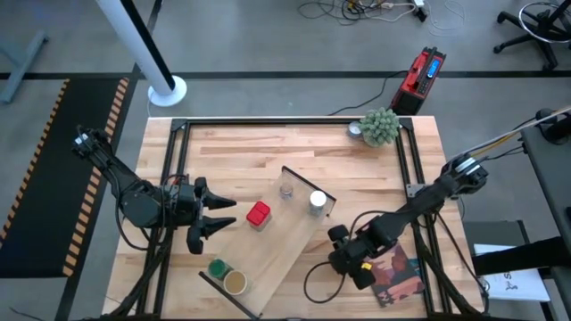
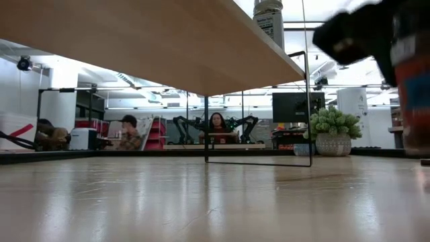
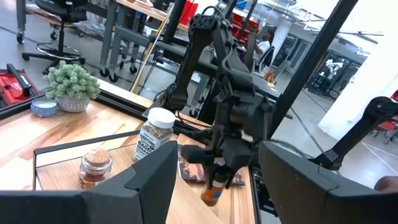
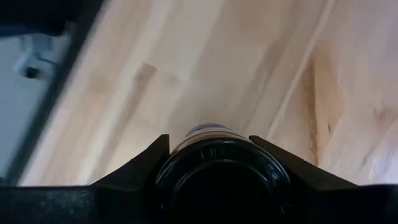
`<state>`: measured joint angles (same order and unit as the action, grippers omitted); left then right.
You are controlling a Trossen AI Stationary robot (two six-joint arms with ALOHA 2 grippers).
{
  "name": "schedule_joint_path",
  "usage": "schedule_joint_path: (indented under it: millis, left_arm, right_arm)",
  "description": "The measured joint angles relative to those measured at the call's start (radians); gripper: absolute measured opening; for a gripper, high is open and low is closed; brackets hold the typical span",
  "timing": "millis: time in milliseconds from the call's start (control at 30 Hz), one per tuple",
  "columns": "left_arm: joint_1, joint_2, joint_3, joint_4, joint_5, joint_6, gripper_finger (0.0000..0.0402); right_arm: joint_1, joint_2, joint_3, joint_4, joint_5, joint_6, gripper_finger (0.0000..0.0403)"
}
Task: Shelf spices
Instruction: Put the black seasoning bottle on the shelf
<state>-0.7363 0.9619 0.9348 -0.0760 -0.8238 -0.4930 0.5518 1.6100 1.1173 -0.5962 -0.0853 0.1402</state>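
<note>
High view: we see the shelf [image 1: 277, 245], a pale board lying diagonally across the middle of the butcher-block table [image 1: 232, 152], running from lower left toward centre right. On it we count a red squarish jar [image 1: 259, 214] near mid-board, a clear glass jar [image 1: 286, 189] and a white-topped jar [image 1: 318, 201] at its upper right end, and a green-topped jar [image 1: 217, 267] just beside a tan-topped jar [image 1: 235, 283] at its lower left end.

The left gripper [image 1: 217, 217] sits at centre left of the frame, just short of the board's left edge, fingers spread wide with nothing between them, pointing toward the red jar but apart from it.

The right gripper [image 1: 348, 254] is at lower right of centre, just off the board's right edge. In the right wrist view its fingers [image 4: 140, 165] close on either side of a black-topped jar [image 4: 221, 171], held above bare tabletop. The left wrist view shows the same jar [image 3: 213, 191] hanging below that gripper.

A fuzzy green potted plant [image 1: 379, 127] stands at the table's upper right; a reddish book [image 1: 399, 275] lies at lower right, under the right arm.

Low view: the board's underside fills the top; people sit in the room beyond.
</note>
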Motion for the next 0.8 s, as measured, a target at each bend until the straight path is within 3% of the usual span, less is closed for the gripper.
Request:
schedule_joint_path:
  millis: [400, 800]
  left_arm:
    - [0.000, 0.000, 0.000, -0.001, 0.000, -0.029, 0.0215]
    - [0.000, 0.002, 0.000, 0.000, -0.002, -0.012, 0.0215]
  right_arm:
    - [0.005, -0.101, 0.115, 0.000, -0.057, -0.175, 0.0181]
    - [-0.016, -0.103, 0.299, -0.025, -0.045, -0.401, 0.0183]
